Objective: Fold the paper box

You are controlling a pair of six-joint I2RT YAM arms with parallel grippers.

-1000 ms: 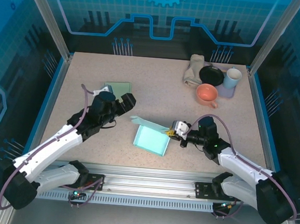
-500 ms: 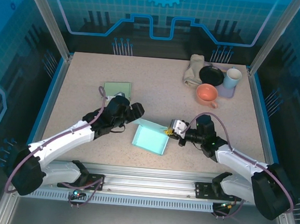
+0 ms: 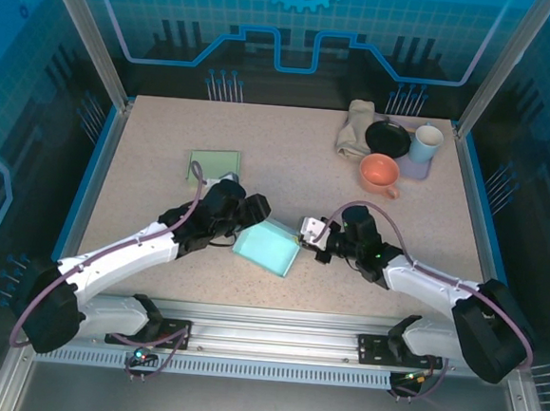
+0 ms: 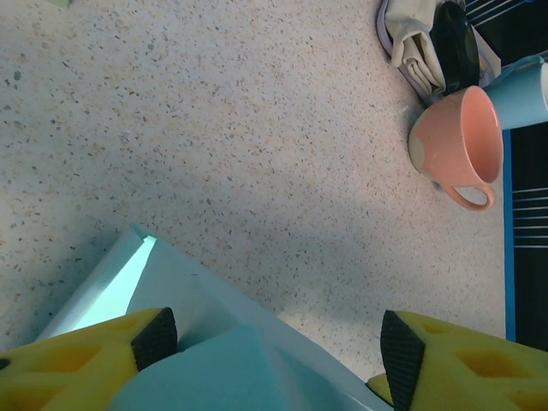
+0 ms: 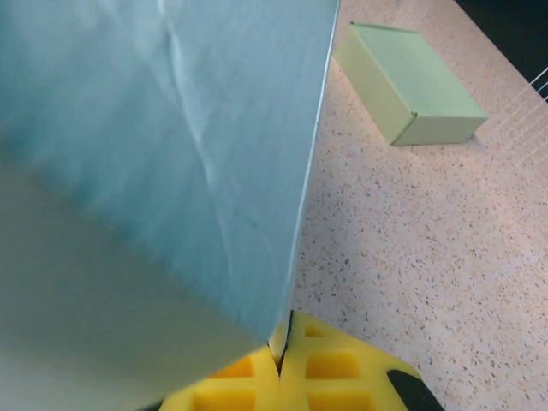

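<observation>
The light blue paper box [image 3: 266, 248] lies in the middle of the table between both arms. My left gripper [image 3: 254, 213] is at its far left corner, open, its black pads [image 4: 155, 337] standing either side of a raised flap of the box [image 4: 184, 295]. The left pad is against the paper and the right pad is well clear of it. My right gripper [image 3: 308, 233] is shut on the box's right edge. In the right wrist view the yellow fingers [image 5: 318, 370] pinch the thin wall of the box [image 5: 154, 128], which hangs large before the camera.
A flat green box [image 3: 214, 163] [image 5: 411, 81] lies behind the left arm. At the back right stand a pink cup [image 3: 380, 173] [image 4: 458, 145], a folded cloth [image 3: 355, 128], a black dish [image 3: 388, 137] and a pale blue mug [image 3: 426, 143].
My left arm has swung right, up to the box, and its jaws have narrowed around the flap. The right gripper has pushed the box a little to the left, still shut on it.
</observation>
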